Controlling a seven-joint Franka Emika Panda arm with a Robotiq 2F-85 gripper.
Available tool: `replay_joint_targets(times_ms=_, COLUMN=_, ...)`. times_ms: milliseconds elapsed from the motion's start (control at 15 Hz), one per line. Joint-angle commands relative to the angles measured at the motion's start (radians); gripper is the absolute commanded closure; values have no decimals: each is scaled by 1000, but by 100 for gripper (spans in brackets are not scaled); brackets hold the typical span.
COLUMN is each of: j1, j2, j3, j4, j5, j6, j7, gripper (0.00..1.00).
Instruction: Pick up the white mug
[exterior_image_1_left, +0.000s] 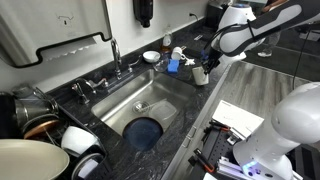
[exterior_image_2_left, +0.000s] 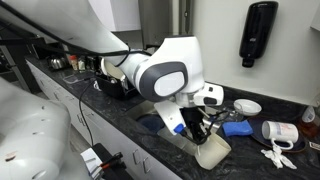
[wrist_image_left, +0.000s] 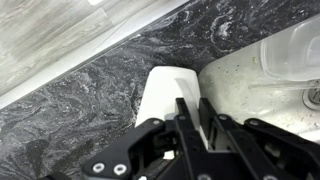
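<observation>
The white mug (wrist_image_left: 168, 92) is held tilted over the dark marbled counter beside the sink's corner. It also shows in both exterior views (exterior_image_1_left: 201, 76) (exterior_image_2_left: 213, 152). My gripper (wrist_image_left: 195, 112) reaches down onto it from above. The two black fingers are nearly together, with a thin white strip of the mug's handle pinched between them. In the exterior views the gripper (exterior_image_1_left: 204, 64) (exterior_image_2_left: 199, 128) sits right on top of the mug. I cannot tell whether the mug is off the counter.
A steel sink (exterior_image_1_left: 165, 92) with a faucet (exterior_image_1_left: 115, 50) lies beside the mug. A blue object (exterior_image_2_left: 236, 128) and a shallow white bowl (exterior_image_2_left: 247, 106) sit behind it, and another cup (exterior_image_2_left: 280, 131) lies on its side. Pots and dishes (exterior_image_1_left: 40, 125) crowd the far counter end.
</observation>
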Motion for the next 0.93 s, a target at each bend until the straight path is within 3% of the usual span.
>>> replay_joint_targets(times_ms=0, j1=1, j2=15, j3=15, j4=24, j5=15, j6=14, j7=-27, gripper=96)
replay_joint_targets(times_ms=867, j1=91, j2=121, j3=-2, j4=64, j5=129, j6=99, j7=-118, gripper=96)
